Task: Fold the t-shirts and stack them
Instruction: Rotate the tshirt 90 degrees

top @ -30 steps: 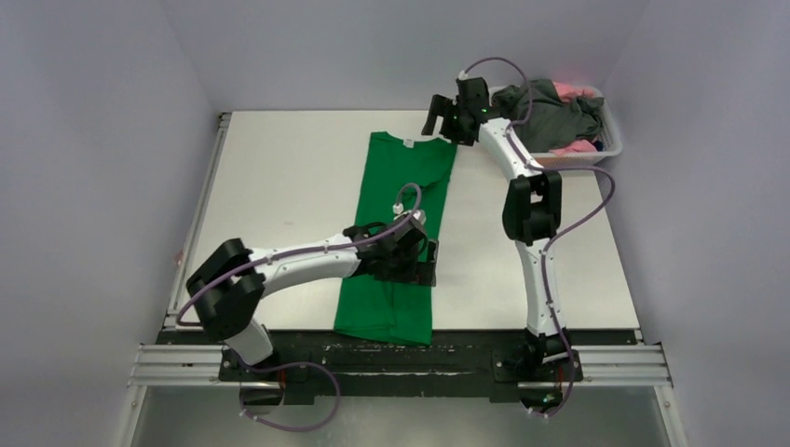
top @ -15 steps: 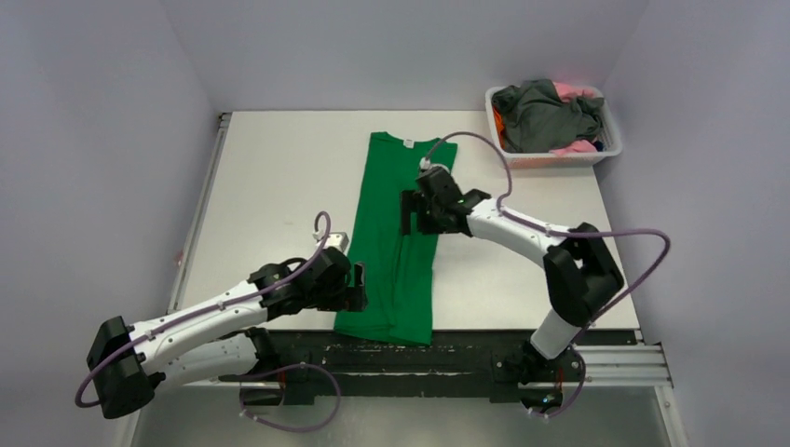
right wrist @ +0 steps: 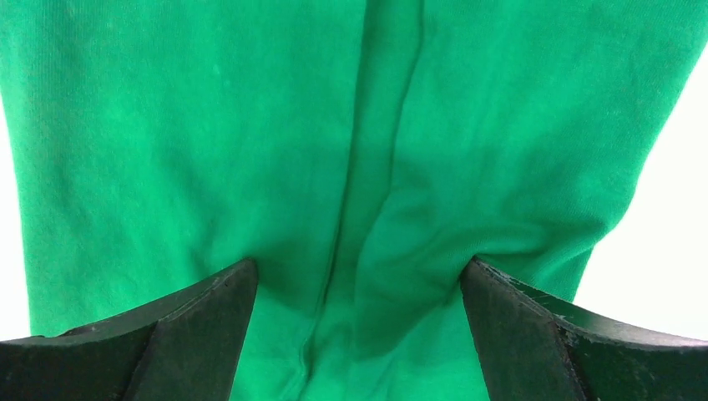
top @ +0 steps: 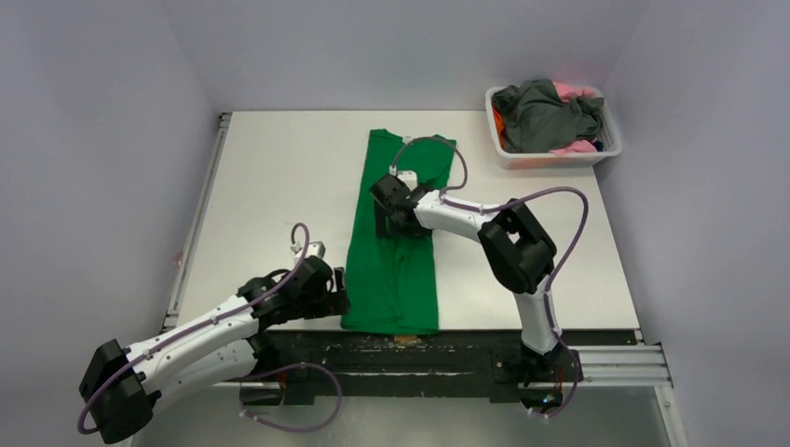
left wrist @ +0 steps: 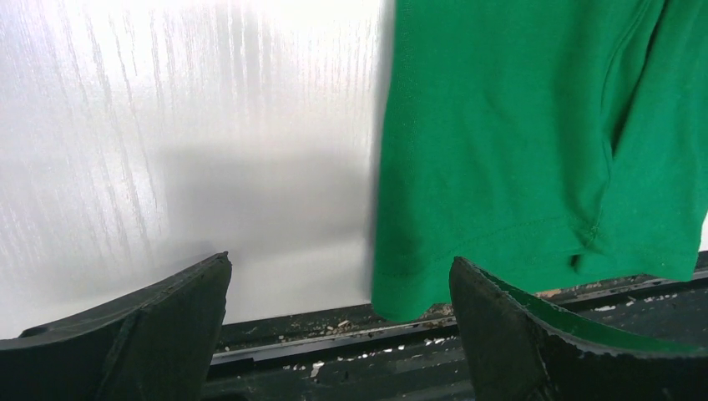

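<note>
While the green t-shirt lies folded into a long narrow strip down the middle of the counter, its collar points toward the far edge and its hem reaches the near edge. The right end effector sits over the strip's middle with its jaws apart. In the right wrist view both fingertips are down at the cloth on either side of a lengthwise crease, and nothing is clamped between them. The left end effector hangs low at the near edge, jaws wide apart and holding nothing, with the shirt's near left corner just between its fingers. At the far right corner, a white basket holds a dark grey t-shirt and a pink t-shirt.
</note>
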Available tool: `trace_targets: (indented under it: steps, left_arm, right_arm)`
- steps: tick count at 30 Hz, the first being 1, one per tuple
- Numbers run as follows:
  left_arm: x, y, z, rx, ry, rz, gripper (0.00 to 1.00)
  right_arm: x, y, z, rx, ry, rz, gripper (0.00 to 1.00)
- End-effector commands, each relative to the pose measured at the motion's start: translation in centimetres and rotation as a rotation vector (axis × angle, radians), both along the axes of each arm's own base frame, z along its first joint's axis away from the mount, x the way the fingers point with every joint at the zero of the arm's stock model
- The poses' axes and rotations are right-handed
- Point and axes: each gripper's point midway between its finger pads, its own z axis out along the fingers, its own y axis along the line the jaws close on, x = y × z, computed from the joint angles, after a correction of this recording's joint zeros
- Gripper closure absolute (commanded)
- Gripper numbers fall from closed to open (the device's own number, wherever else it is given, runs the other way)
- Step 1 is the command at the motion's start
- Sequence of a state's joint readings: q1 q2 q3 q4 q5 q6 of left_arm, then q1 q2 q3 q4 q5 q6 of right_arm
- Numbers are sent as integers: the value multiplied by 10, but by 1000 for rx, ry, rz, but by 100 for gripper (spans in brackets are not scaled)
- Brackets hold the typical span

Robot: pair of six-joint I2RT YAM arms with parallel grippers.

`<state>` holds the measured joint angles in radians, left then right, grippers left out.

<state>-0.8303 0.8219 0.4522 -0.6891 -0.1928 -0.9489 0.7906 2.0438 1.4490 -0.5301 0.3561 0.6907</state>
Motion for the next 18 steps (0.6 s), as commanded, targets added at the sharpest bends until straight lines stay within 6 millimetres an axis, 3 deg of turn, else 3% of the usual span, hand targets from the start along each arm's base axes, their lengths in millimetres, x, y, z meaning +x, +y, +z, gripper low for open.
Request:
trace_targets:
  steps: [1, 5, 9, 14, 17, 18]
  left_arm:
    - [17, -10, 14, -49, -65, -2, 0]
    - [22, -18, 20, -77, -74, -30, 0]
    - [22, -35, 19, -134, -57, -72, 0]
    - [22, -49, 12, -167, -21, -101, 8]
    - [23, -50, 4, -153, -6, -98, 23]
    - [25, -49, 1, -142, -4, -88, 28]
  right_arm:
    - [24, -28, -41, -104, 57, -92, 8]
    - [54, -29, -40, -115, 60, -80, 9]
    - [61, -23, 1, -104, -13, -22, 9]
    - [24, -18, 67, 25, -121, 44, 9]
    - [-7, -28, 79, 138, -132, 44, 9]
    - [-22, -37, 70, 158, -111, 35, 10]
